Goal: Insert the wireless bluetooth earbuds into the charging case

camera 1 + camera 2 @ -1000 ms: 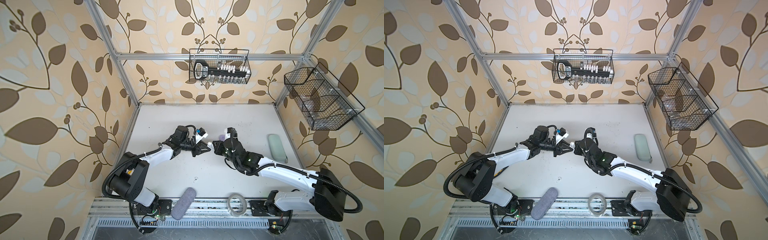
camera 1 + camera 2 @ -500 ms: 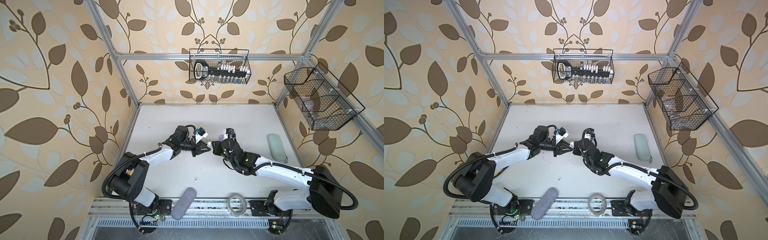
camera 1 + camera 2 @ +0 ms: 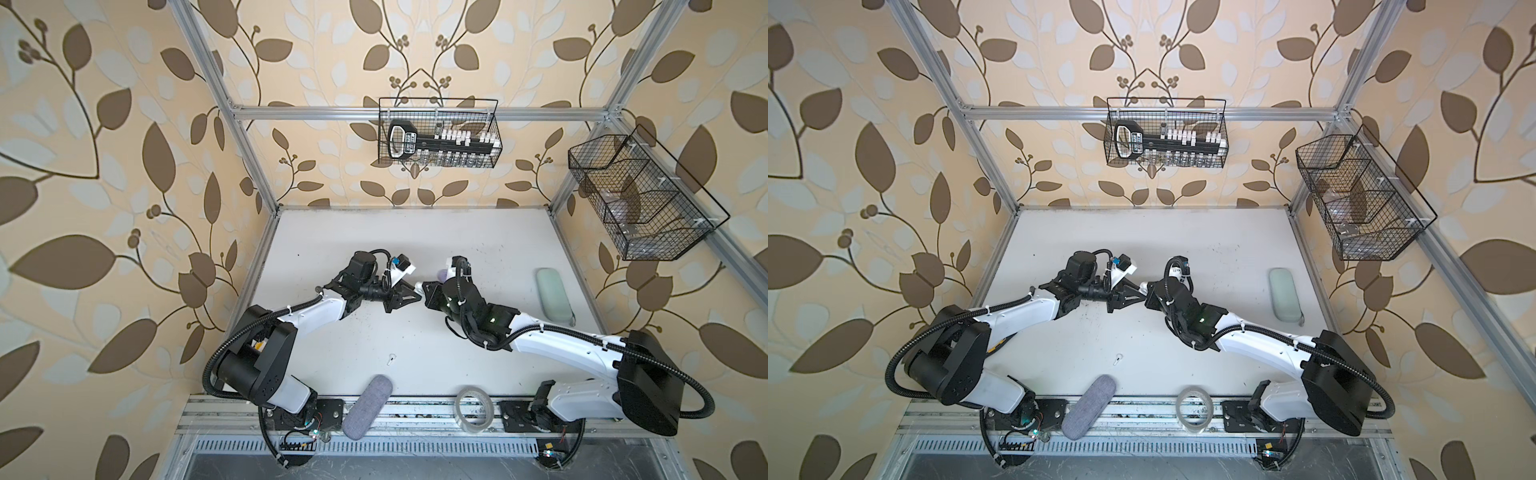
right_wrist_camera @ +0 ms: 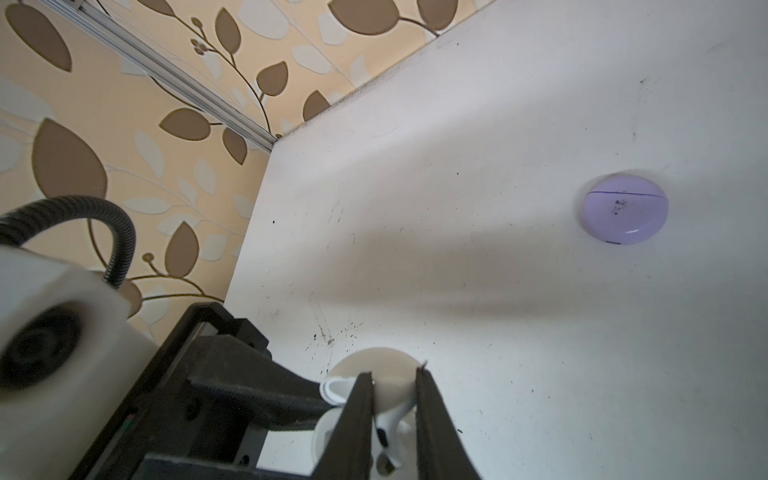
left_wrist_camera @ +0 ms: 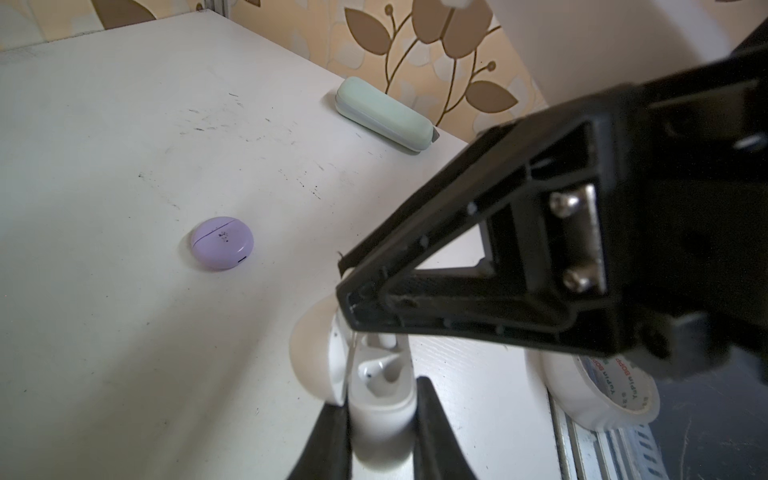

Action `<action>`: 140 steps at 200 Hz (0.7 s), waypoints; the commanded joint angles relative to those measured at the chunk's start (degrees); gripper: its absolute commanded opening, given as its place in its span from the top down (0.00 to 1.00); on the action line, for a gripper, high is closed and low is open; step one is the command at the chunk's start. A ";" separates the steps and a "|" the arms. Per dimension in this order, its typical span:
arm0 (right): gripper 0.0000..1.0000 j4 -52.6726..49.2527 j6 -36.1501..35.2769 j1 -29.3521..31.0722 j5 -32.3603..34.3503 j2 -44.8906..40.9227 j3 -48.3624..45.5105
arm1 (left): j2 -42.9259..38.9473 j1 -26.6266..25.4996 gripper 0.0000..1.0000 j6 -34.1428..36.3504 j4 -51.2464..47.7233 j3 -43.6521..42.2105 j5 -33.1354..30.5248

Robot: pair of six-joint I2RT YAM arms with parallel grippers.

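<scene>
My left gripper (image 5: 380, 399) is shut on the white charging case (image 5: 382, 415), whose round lid (image 5: 313, 353) stands open. Between the fingers of my right gripper (image 4: 394, 374) is a white earbud (image 4: 388, 432), held right over the open case, stem pointing away from the case. In both top views the two grippers (image 3: 411, 297) (image 3: 426, 291) meet tip to tip at mid-table. Another white earbud (image 3: 391, 359) lies loose on the table nearer the front. A closed lilac case (image 5: 222, 243) rests just behind the grippers. No lilac earbuds are in view.
A mint-green oblong case (image 3: 555, 297) lies by the right edge. At the front rail sit a grey pouch (image 3: 368, 405) and a tape roll (image 3: 473, 411). Wire baskets hang on the back wall (image 3: 438, 139) and the right wall (image 3: 640, 195).
My right gripper has edged a little left toward the left gripper with the earbud. The left arm and the case have stayed put.
</scene>
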 commanded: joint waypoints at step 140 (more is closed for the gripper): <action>0.81 0.75 1.92 0.82 0.88 -0.20 -1.98 | -2.94 2.02 0.89 -1.36 4.02 -1.15 -0.60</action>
